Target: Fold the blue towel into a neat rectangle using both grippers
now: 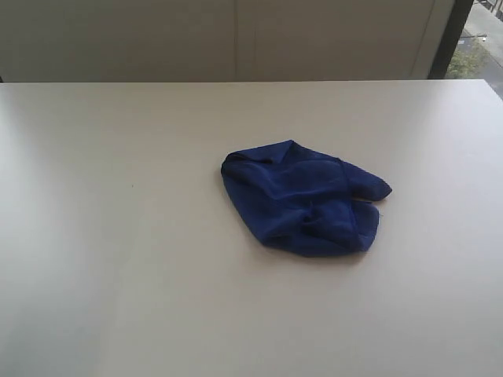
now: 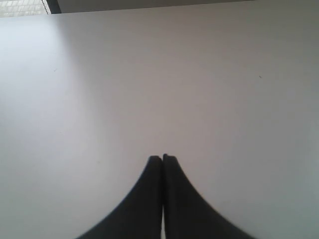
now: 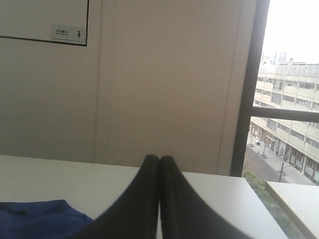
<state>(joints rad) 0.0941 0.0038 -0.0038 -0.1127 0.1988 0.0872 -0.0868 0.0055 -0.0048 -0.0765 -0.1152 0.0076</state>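
left jaws facing table [image 2: 149,74], right jaws level

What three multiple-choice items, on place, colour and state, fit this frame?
1. Where on the table is the towel, exterior view? A) far left B) right of centre C) over the near edge
2. Towel colour? A) red B) white C) blue
3. How does the towel lie? A) crumpled B) spread flat C) folded rectangle
Answers: 1 B, it sits just right of the middle; 2 C, the cloth is deep blue; 3 A, it is bunched in an uneven heap.
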